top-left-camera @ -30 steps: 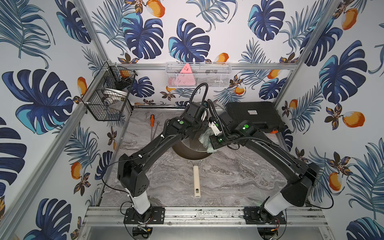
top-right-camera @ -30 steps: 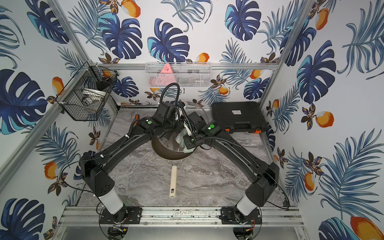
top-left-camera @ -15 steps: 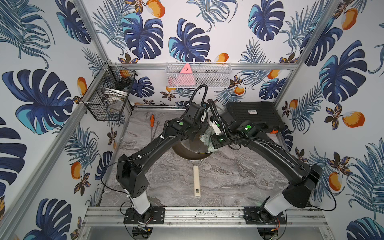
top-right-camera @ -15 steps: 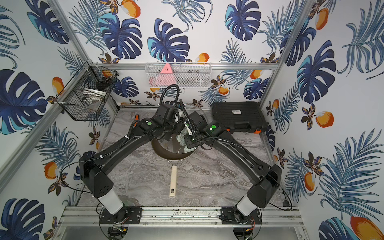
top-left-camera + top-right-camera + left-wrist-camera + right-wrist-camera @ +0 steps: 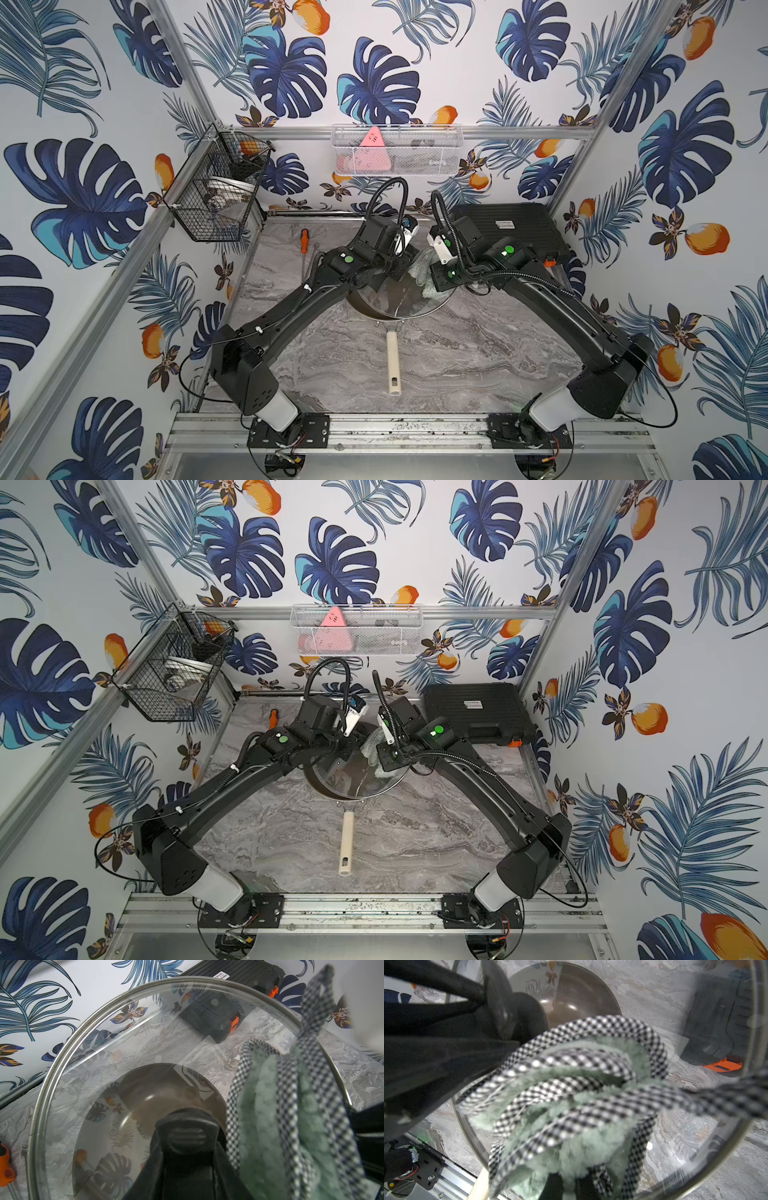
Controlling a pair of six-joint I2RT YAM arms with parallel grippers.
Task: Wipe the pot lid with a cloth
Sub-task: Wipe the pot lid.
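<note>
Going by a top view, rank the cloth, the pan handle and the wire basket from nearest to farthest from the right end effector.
1. cloth: clamped in the right end effector itself.
2. pan handle: lying in front, near the middle.
3. basket: hung at the rear left corner, plainly farthest.

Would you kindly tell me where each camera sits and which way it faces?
Both top views: high above the front, facing down and back; left arm, right arm show.
Left wrist: on left arm, facing the round clear glass pot lid; left pincer shut on its black knob.
Right wrist: on right arm, facing the mint-green checked-edge cloth in the right pincer.
All four share lid and cloth.
</note>
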